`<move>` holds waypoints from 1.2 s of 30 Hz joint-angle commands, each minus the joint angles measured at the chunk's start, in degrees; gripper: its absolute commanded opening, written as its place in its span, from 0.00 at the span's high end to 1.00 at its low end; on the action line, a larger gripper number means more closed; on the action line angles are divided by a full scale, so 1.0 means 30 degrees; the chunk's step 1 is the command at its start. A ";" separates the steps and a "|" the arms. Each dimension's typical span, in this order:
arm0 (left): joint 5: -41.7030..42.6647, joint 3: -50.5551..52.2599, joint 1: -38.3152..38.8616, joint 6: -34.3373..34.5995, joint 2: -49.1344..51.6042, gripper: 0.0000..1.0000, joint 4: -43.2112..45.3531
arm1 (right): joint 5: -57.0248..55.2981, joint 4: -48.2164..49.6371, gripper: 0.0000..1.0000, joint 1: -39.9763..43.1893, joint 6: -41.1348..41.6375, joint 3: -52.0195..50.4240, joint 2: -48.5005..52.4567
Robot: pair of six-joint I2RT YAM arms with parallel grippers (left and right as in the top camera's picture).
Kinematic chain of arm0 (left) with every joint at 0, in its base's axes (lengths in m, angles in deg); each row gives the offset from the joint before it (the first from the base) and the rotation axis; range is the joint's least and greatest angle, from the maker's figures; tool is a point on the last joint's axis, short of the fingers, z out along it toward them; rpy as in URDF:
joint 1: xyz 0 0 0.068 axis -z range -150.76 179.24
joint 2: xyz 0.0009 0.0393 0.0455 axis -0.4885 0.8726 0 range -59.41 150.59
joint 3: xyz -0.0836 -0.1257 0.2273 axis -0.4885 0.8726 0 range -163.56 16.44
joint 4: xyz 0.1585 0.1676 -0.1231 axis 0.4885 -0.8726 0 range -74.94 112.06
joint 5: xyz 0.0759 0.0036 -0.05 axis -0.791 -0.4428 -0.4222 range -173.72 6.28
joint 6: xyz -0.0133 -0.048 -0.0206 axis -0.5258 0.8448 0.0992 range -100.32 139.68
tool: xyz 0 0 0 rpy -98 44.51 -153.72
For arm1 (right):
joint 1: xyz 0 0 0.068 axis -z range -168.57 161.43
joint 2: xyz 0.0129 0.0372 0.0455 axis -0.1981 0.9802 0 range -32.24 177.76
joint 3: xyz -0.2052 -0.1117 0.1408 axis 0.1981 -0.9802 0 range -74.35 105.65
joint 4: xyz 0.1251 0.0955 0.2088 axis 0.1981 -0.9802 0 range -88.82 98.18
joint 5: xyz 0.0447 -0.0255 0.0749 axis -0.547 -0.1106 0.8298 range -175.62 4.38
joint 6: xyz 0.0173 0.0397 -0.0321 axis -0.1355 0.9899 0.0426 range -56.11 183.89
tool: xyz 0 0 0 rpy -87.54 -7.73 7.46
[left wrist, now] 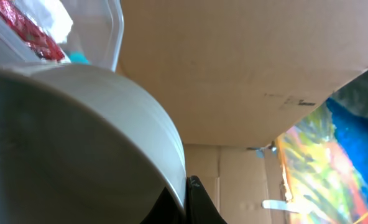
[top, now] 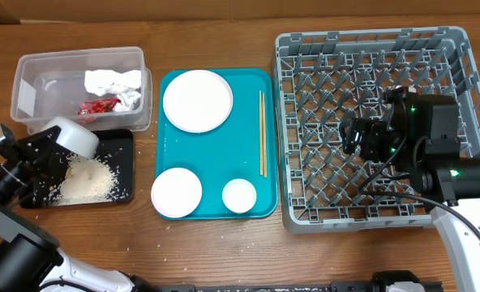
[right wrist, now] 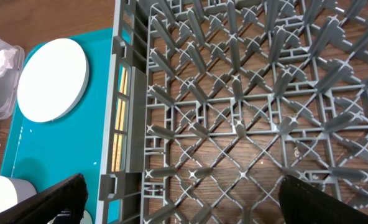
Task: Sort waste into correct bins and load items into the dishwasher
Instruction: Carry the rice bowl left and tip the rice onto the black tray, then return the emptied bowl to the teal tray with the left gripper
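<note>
White bowl (top: 71, 136) is tipped on its side over the far edge of the black tray (top: 120, 139), with the left gripper (top: 47, 146) clamped on its rim. The rice pile (top: 86, 182) lies in the black tray, just near of the bowl. In the left wrist view the bowl fills the lower left of the picture.

Clear tub (top: 29, 73) sits just far of the black tray and holds a crumpled napkin (top: 110, 81) and a red wrapper (top: 98, 105).

Teal tray (top: 252, 81) is right of both bins. On it:
- round pale plate (top: 197, 100), far left
- second white bowl (top: 176, 192), near left
- small cup (top: 239, 195), near right
- chopsticks (top: 263, 134), lying along the right edge

Grey dish rack (top: 305, 49) is right of the teal tray, just beside it. The right gripper (top: 352, 135) hovers over the rack's middle, jaws spread wide with nothing between them. It is well apart from the dishes.

Wooden table (top: 224, 255) has a few stray grains around the black tray. Cardboard wall (left wrist: 234, 74) stands behind.
</note>
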 commanded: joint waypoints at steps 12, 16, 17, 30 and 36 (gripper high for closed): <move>-0.5479 -0.3118 0.5034 -0.0474 -0.0328 0.96 -0.1348 | 0.0022 0.0109 0.00 0.0051 -0.0007 0.0466 -0.0051; -0.9012 -0.6054 0.9158 0.0430 -0.0561 0.96 -0.1545 | 0.0022 0.0109 0.00 0.0051 -0.0007 0.0466 -0.0044; -1.0819 -0.6761 1.0397 0.1319 -0.0561 0.96 -0.1260 | 0.0022 0.0102 0.00 0.0051 -0.0007 0.0466 -0.0036; -3.0702 -0.7446 2.4713 0.8007 0.1719 0.96 0.0270 | 0.0015 0.0109 0.00 0.0051 -0.0080 0.0466 -0.0029; -3.0898 -0.7446 2.6396 0.8000 0.3840 0.96 0.0197 | 0.0015 0.0087 0.00 0.0051 -0.0073 0.0466 -0.0029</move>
